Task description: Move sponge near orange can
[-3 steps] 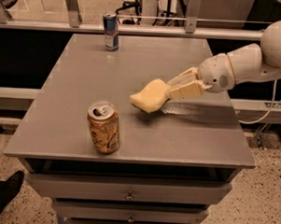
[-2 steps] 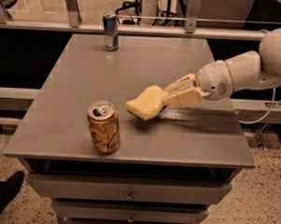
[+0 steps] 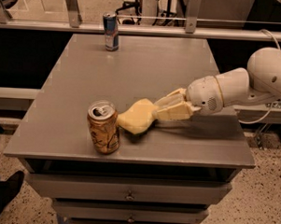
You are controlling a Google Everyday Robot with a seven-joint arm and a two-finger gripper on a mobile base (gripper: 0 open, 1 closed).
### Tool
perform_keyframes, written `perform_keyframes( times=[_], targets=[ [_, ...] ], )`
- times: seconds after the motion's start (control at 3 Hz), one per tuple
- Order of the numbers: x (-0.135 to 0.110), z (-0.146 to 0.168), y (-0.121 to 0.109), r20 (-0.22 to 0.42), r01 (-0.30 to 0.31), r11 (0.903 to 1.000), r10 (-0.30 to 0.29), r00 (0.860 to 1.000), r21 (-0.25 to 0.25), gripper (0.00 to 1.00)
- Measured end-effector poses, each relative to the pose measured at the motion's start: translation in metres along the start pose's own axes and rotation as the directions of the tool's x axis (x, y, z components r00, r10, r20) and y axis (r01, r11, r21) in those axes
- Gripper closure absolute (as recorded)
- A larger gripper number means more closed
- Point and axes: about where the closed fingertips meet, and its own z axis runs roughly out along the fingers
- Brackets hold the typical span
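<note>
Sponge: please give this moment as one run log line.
gripper: opening, releasing sponge | sponge: low over table, beside orange can | sponge-can contact: cannot tell | blue can: far edge

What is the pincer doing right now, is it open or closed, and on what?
The pincer is opening, letting go of the sponge low over the table, right beside the orange can.

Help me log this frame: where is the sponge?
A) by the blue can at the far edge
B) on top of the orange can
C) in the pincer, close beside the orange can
C: the pincer is letting go of the sponge close to the orange can.
</note>
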Motion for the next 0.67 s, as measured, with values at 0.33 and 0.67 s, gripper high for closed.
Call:
perform_keyframes(
  times=[0.33,0.67],
  targets=[
    [0.0013,0.0053,-0.0022,0.004,0.009,0.9999,-0.009,1.0,0.009,0.52],
    [-0.0009,0.0031,-0.0068,-0.002,0.029,0.9992,-0.029,1.0,0.026,0.29]
  ],
)
